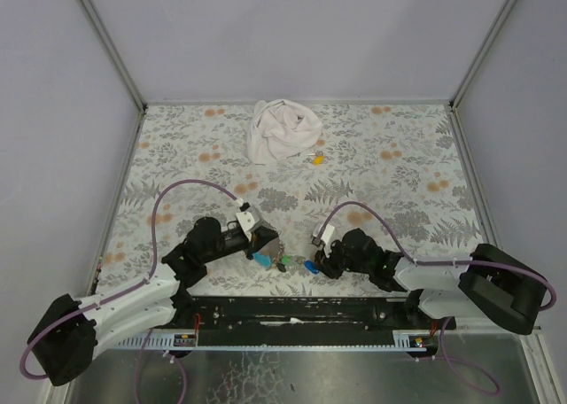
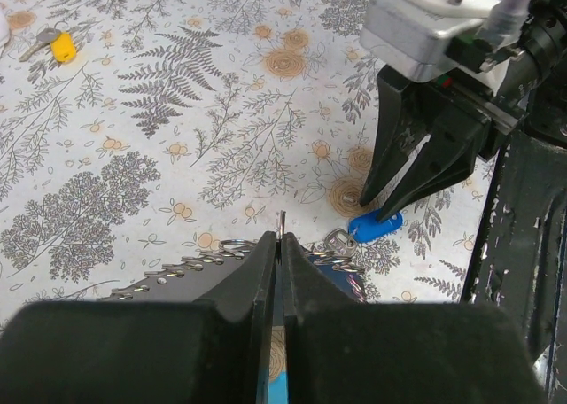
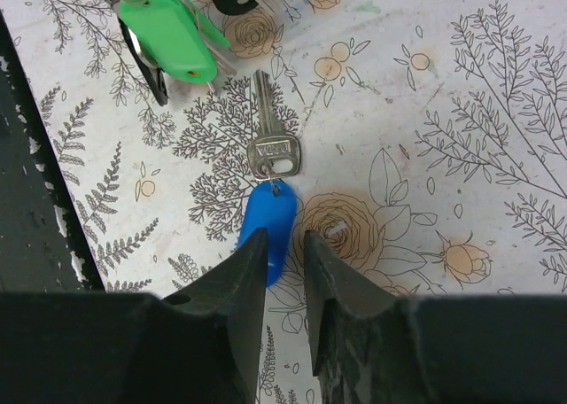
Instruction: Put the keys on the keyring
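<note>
My left gripper [image 2: 279, 237] is shut on the thin metal edge of the keyring [image 2: 280, 219], which sticks up between its fingertips. The ring's blue strap [image 1: 261, 260] hangs below them. A silver key [image 3: 270, 134] with a blue tag [image 3: 275, 211] lies flat on the table. My right gripper [image 3: 285, 237] stands over the tag's near end, jaws a narrow gap apart. The left finger overlaps the tag and the right finger is beside it. A bunch of keys with a green tag [image 3: 168, 32] [image 1: 285, 264] lies just beyond, between the two grippers.
A crumpled white cloth [image 1: 282, 131] lies at the back of the floral table. A key with a yellow tag [image 1: 316, 159] rests beside it. The black rail [image 1: 292, 308] runs along the near edge. Grey walls enclose the sides.
</note>
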`<state>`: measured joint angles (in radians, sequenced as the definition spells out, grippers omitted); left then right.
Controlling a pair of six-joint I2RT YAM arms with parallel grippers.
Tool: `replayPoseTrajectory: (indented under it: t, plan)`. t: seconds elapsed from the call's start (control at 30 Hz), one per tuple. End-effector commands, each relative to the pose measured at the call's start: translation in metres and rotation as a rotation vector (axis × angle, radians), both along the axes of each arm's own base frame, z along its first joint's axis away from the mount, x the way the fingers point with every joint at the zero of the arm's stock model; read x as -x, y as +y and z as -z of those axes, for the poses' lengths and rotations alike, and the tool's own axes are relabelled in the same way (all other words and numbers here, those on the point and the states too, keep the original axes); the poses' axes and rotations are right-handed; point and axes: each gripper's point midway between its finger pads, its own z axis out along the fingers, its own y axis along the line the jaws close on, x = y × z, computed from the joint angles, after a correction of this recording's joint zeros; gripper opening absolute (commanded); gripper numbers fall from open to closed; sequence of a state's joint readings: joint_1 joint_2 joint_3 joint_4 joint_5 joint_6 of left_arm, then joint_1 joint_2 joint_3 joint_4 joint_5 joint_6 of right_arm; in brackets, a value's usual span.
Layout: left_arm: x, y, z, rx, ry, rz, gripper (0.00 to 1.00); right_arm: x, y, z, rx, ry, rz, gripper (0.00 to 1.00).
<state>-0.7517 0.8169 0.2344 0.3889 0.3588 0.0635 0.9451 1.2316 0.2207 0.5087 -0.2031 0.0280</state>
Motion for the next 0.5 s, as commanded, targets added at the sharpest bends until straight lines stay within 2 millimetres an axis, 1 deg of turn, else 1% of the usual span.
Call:
replayPoseTrajectory:
  t: [0.0, 0.1, 0.27, 0.3, 0.47]
  plan:
    - [-0.004, -0.003, -0.011, 0.025, -0.041, 0.002, 0.0, -0.01, 0.017, -0.028, -0.145, -0.126, -0.041, 0.28]
    - [-0.004, -0.003, -0.01, 0.021, -0.04, 0.006, 0.0, -0.003, 0.019, -0.029, -0.177, -0.14, -0.082, 0.26]
    - [-0.004, -0.003, -0.009, 0.016, -0.039, 0.008, 0.0, 0.0, 0.023, -0.031, -0.2, -0.17, -0.129, 0.29]
    - [-0.004, -0.003, -0.009, 0.016, -0.039, 0.008, 0.0, 0.001, 0.023, -0.029, -0.199, -0.168, -0.136, 0.29]
    - [-0.004, -0.004, -0.008, 0.013, -0.038, 0.01, 0.0, -0.004, 0.027, -0.03, -0.214, -0.195, -0.136, 0.3]
